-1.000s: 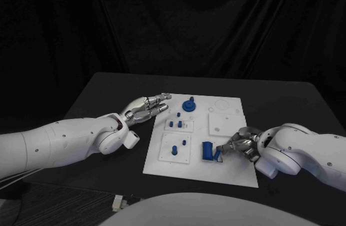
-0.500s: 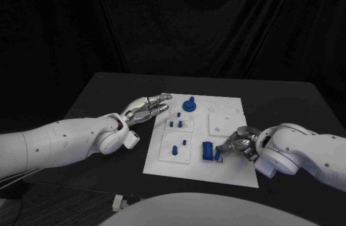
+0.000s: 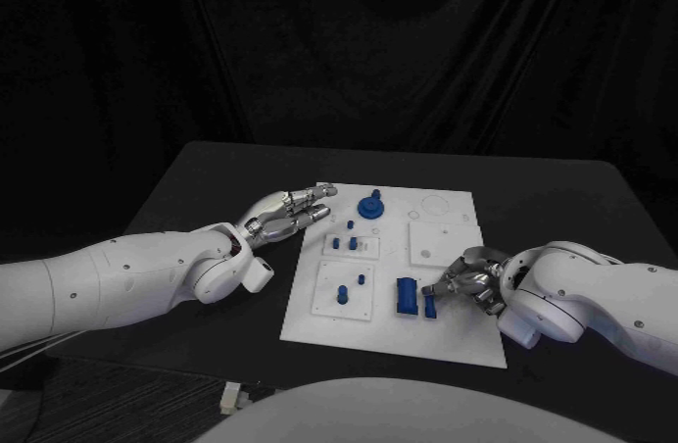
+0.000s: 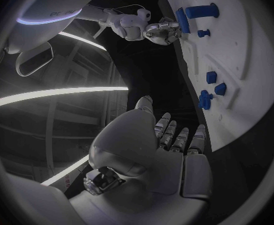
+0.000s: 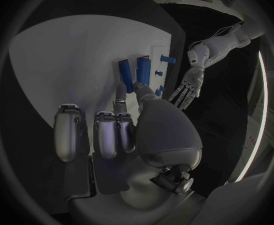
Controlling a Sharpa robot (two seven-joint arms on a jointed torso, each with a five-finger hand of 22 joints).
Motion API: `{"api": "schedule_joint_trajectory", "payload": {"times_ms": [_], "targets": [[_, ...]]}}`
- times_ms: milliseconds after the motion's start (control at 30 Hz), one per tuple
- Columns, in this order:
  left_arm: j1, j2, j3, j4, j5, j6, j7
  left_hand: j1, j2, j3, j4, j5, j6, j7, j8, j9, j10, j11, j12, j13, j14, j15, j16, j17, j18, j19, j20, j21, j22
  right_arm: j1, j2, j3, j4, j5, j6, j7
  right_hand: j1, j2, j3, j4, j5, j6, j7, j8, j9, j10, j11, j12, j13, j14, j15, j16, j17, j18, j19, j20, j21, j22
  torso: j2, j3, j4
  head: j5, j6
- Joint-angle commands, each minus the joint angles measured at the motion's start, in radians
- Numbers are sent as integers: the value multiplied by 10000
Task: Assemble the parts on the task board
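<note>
The white task board (image 3: pixel 445 327) lies mid-table. My right hand (image 3: pixel 467 280) is at its near right part, thumb and a finger pinching a narrow blue piece (image 3: pixel 429 306) that stands right beside a larger blue block (image 3: pixel 406 296). In the right wrist view the piece (image 5: pixel 142 69) and the block (image 5: pixel 124 71) sit side by side just past my fingertips (image 5: pixel 139 88). My left hand (image 3: pixel 290 211) hovers at the board's left edge, fingers spread, holding nothing. A round blue knob part (image 3: pixel 370 206) and small blue pegs (image 3: pixel 348 238) stand on the board.
Two more short pegs (image 3: pixel 344 294) stand in the near left plate of the board. The black table (image 3: pixel 212 183) has free room to the left and behind the board. The left wrist view shows the board (image 4: pixel 237 60) with my right hand (image 4: pixel 159 30) at its far end.
The narrow blue piece has shifted from a tilt to upright, slightly farther from the larger block. My right hand moved slightly left. The left hand has not moved.
</note>
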Motion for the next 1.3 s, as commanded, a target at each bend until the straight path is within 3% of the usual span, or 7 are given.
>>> {"api": "schedule_joint_trajectory", "payload": {"times_ms": [33, 367, 467, 700, 833, 1200, 1300], "targets": [[-19, 21, 9, 10, 15, 114, 910, 95, 28, 36, 2, 39, -10, 82, 31, 12, -26, 18, -25, 4, -16, 59, -27, -12, 120, 1, 101, 48, 15, -30, -3, 2, 30, -68, -15, -130, 40, 35, 32, -56, 66, -83, 26, 53, 33, 1042, -86, 35, 2634, 864, -72, -43, 1798, 88, 325, -52, -41, 2093, 2, 0, 1, -3, 0], [-42, 25, 9, -4, 15, 139, 893, 95, 28, 36, 2, 39, -10, 82, 31, 12, -26, 18, -25, 4, -16, 59, -27, -12, 120, 1, 101, 48, 15, -32, -21, 2, 44, -67, -9, -128, 45, 4, 99, -91, 309, -225, 15, 244, 248, 1042, -98, 35, 2634, 866, -85, -41, 1803, 86, 329, -67, -41, 2095, -4, 0, -7, 12, 0], [-47, 27, 9, -6, 15, 142, 891, 95, 28, 36, 2, 39, -10, 82, 31, 12, -26, 18, -25, 4, -16, 59, -27, -12, 120, 1, 101, 48, 15, -33, -19, 2, 43, -67, 9, -128, -101, -25, 28, -11, -490, -281, 27, 358, 372, 1042, -90, 35, 2634, 865, -76, -42, 1801, 84, 333, -63, -39, 2096, -3, 1, -5, 22, 0], [-54, 19, 9, 0, 15, 133, 900, 114, 33, 52, 0, 49, -7, 88, 30, 12, -30, 23, -34, 3, -14, 80, -26, -11, 116, 3, 102, 50, 17, -34, -88, 2, 94, -331, 11, -122, -883, -415, -429, 722, -3245, -448, 77, 670, 728, 1042, -42, 35, 2634, 866, -35, -39, 1804, 83, 341, -21, -34, 2100, -6, 0, -3, 31, 0], [-57, 8, 9, 8, 15, 122, 911, 114, 33, 52, 0, 49, -7, 88, 30, 12, -30, 23, -34, 3, -14, 80, -26, -11, 116, 3, 102, 50, 17, -34, -191, 2, 179, -582, -38, -111, -1118, -1285, -358, 2020, -3863, -1016, 92, 1255, 1391, 1042, -30, 35, 2634, 861, -33, -49, 1783, 78, 350, -21, -19, 2107, -7, 0, -3, 46, 0], [-60, -29, 9, 33, 15, 103, 929, 118, 35, 56, 2, 49, 2, 91, 31, 13, -32, 25, -37, 3, -17, 82, -28, -12, 114, 2, 102, 49, 15, -30, -792, 4, 774, -1009, -975, 157, -1785, -1086, -1170, 2037, -3851, -1545, 45, 2193, 2218, 1042, -64, 35, 2634, 897, -52, 24, 1952, 50, 413, -36, 102, 2149, -8, 1, -4, 79, 0], [-60, -44, 9, 48, 15, 83, 961, 122, 35, 61, 4, 50, 15, 95, 33, 15, -26, 30, -17, 6, -18, 81, -28, -13, 112, 2, 100, 49, 15, -25, -1084, 5, 1085, -1248, -1494, 666, -2054, -550, -1286, 2015, -3641, -1510, -14, 2489, 2402, 1042, -115, 35, 2634, 931, -89, 93, 2114, 8, 495, -68, 281, 2208, -10, 0, -9, 105, 0]]}}
